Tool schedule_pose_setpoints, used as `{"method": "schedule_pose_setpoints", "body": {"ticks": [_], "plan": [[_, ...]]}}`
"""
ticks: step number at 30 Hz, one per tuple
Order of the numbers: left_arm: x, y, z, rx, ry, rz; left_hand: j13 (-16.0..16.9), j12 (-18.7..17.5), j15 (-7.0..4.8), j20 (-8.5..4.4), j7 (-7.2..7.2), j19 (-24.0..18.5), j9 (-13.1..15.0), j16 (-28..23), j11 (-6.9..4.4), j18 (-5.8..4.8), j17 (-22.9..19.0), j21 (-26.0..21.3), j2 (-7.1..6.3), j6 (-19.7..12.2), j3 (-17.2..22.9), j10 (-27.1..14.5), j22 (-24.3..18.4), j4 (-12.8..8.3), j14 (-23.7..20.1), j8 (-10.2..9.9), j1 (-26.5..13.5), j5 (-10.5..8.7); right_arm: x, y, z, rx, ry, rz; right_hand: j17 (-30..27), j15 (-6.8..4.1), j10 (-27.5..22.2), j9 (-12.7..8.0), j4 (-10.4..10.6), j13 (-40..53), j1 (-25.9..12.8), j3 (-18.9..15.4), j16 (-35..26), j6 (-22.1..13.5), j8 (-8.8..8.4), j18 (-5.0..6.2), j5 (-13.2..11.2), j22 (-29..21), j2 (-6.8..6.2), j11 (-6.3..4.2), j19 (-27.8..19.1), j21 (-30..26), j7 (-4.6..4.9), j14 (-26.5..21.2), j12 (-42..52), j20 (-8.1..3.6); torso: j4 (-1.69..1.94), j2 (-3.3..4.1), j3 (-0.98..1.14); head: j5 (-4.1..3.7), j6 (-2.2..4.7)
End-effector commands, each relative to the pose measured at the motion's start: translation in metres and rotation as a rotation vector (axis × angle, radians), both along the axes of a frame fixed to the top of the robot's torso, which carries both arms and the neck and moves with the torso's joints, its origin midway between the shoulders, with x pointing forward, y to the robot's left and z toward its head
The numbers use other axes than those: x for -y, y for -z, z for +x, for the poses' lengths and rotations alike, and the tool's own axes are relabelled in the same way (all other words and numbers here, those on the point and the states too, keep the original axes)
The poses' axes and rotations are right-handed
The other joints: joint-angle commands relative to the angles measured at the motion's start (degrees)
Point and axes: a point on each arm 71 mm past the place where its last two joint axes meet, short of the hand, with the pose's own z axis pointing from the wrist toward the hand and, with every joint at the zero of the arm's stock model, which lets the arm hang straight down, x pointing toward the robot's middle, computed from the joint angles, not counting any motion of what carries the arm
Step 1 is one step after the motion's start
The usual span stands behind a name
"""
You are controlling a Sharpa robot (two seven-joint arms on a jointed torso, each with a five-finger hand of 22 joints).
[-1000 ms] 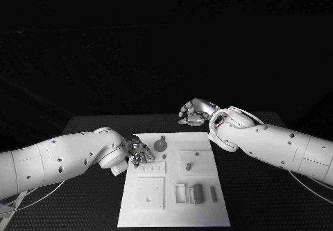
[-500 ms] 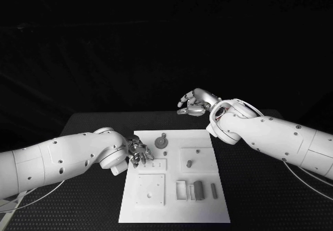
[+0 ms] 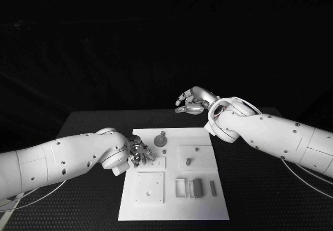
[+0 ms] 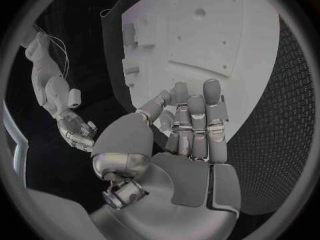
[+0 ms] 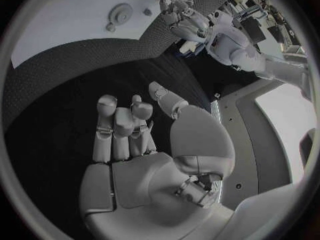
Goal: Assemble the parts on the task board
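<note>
The white task board (image 3: 173,202) lies in the middle of the table. On it are a round grey disc (image 3: 161,140), a small grey peg (image 3: 188,161) and upright grey bars (image 3: 198,187) near the front right. My left hand (image 3: 139,153) hovers at the board's left edge with its fingers curled closed, most likely around a small part. My right hand (image 3: 193,102) hangs in the air beyond the board's far edge, its fingers (image 5: 120,122) half curled, thumb apart, palm empty. The right wrist view also catches the board (image 5: 66,26) and the disc (image 5: 122,13).
The black table (image 3: 90,125) runs around the board on all sides. My right forearm (image 3: 270,134) crosses above the board's far right corner. A square raised plate (image 3: 150,187) with small holes sits on the board's front left.
My right hand has risen and drawn a little farther back from the board. My left hand has stayed at the board's left edge.
</note>
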Motion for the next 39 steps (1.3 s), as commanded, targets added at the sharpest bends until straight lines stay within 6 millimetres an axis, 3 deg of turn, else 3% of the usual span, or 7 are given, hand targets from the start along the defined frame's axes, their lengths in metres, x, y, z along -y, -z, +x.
{"method": "schedule_pose_setpoints", "body": {"ticks": [1,9,25,39], "plan": [[0.0014,-0.0007,0.0007,0.032,0.027,0.035,0.26,0.68,-0.54,-0.42,-1.17,0.51,2.43,0.81,-0.15,0.91,-0.18,0.57,-0.32,8.37,0.27,0.44,0.45,0.45,0.10,0.41,-0.56,0.90,-0.0021,0.0004,-0.0009,-0.007,-0.015,-0.002,0.00,0.29,-0.24,0.03,0.21,-0.07,-0.14,-0.01,-0.38,0.03,-0.28,1.18,-0.14,0.30,0.48,0.06,0.23,-0.20,0.05,0.09,-0.25,-0.04,-0.01,0.00,0.03,-0.08,-0.08],[0.0034,-0.0003,-0.0003,0.039,0.052,0.052,0.83,2.57,-1.17,-1.07,-1.70,1.31,3.56,2.77,-0.75,0.83,-0.85,1.49,-1.06,9.22,0.37,0.80,1.80,1.04,0.55,1.10,-1.10,3.23,-0.0023,0.0010,-0.0007,-0.013,-0.017,-0.006,0.00,0.28,-0.26,0.03,0.20,-0.07,-0.16,-0.03,-0.39,0.02,-0.29,1.18,-0.14,0.30,0.50,0.06,0.22,-0.21,0.05,0.08,-0.25,-0.04,-0.03,-0.01,0.03,-0.12,-0.20],[0.0044,-0.0001,-0.0017,0.049,0.092,0.099,1.29,4.49,-2.09,-1.89,-2.57,2.79,4.75,4.93,-1.64,0.86,-1.73,2.54,-1.60,10.70,0.20,1.91,3.14,1.98,1.66,2.10,-1.92,4.65,-0.0012,0.0017,0.0001,-0.018,-0.014,-0.010,0.01,0.28,-0.31,0.04,0.19,-0.06,-0.23,-0.07,-0.40,0.02,-0.31,1.18,-0.14,0.31,0.52,0.06,0.19,-0.23,0.05,0.04,-0.26,-0.03,-0.03,0.02,0.02,-0.25,-0.57],[0.0082,0.0048,-0.0026,0.050,0.107,0.117,1.44,5.28,-2.57,-2.32,-2.99,3.51,5.22,5.96,-2.09,0.83,-2.34,3.01,-1.04,11.48,-0.11,2.52,3.87,2.13,2.29,2.49,-2.99,5.76,-0.0021,0.0021,0.0000,-0.023,-0.015,-0.013,0.03,0.28,-0.35,0.04,0.15,-0.06,-0.26,-0.10,-0.41,0.02,-0.33,1.18,-0.13,0.31,0.52,0.06,0.17,-0.25,0.04,0.01,-0.26,-0.03,-0.03,0.01,0.06,-0.33,-0.80]]}}
